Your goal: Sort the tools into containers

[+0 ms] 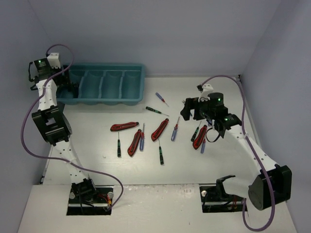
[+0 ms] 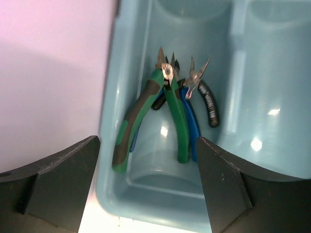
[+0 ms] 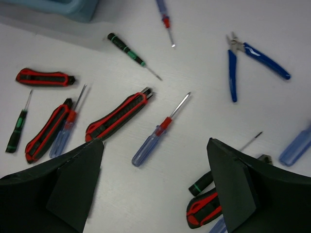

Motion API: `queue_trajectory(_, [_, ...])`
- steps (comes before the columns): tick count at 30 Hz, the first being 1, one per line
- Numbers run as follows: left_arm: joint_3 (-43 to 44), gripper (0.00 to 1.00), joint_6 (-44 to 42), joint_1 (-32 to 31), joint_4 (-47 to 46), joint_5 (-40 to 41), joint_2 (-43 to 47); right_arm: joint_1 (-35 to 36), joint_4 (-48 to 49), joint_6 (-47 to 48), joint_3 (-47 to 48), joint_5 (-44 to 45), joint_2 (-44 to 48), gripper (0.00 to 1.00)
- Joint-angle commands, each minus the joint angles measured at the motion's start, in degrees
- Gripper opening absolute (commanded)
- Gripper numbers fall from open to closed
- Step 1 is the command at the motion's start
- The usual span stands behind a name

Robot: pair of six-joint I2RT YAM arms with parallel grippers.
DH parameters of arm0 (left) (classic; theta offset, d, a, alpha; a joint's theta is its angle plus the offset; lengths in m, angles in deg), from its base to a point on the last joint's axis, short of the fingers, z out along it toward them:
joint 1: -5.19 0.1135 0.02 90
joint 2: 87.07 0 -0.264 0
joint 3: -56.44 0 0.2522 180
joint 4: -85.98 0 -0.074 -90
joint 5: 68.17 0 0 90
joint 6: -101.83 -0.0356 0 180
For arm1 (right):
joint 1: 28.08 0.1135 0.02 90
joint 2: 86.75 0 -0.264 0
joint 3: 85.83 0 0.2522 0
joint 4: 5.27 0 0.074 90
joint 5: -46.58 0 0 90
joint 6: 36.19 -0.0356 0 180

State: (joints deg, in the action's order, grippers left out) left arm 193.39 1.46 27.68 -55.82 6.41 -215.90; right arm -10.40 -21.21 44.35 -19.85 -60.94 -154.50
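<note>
Left gripper, fingers apart, hangs over the teal tray's end compartment, where green pliers lie on what look like blue pliers inside, while the right gripper gapes empty above a blue-handled screwdriver.

tray: teal
pliers in tray: green-and-black handles
utility knives: red with black
large screwdriver: clear blue handle, red collar
thin screwdriver: black, green bands
loose pliers: blue handles
</note>
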Motion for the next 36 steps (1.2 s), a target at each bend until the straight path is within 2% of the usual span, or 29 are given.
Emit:
queue_trajectory(1, [-1.14,0.78,11.65,-1.22,-6.31,1.06,15.14,-2.59,2.44,1.13,6.36,9.58,-4.59,0.84])
queue_trajectory(5, [-6.65,0.81,16.91,-4.11,-3.47,1.16,24.23,-4.65,2.44,-1.89,8.5,14.06,-10.4,0.79])
queue_trajectory(8, [-12.88,0.81,18.51,-9.25,0.87,2.36,29.94,-6.04,2.44,-2.57,10.96,13.94,-15.15,0.74])
queue_trajectory(20, [-45.06,0.82,28.76,-32.35,1.31,1.88,52.46,-9.29,2.53,2.42,19.97,10.08,-33.2,0.57])
queue_trajectory(25, [-54.11,0.82,31.6,-40.53,1.52,2.57,60.42,-9.8,2.62,4.17,22.65,4.71,-38.61,0.52])
queue_trajectory(29, [-58.47,0.82,33.95,-44.53,2.59,3.69,64.68,-9.24,2.62,4.89,23.38,3.21,-41.26,0.5])
queue_trajectory(36, [-62.57,0.82,35.77,-45.98,3.8,3.97,67.83,-7.78,2.62,5.68,23.81,4.27,-44.39,0.47])
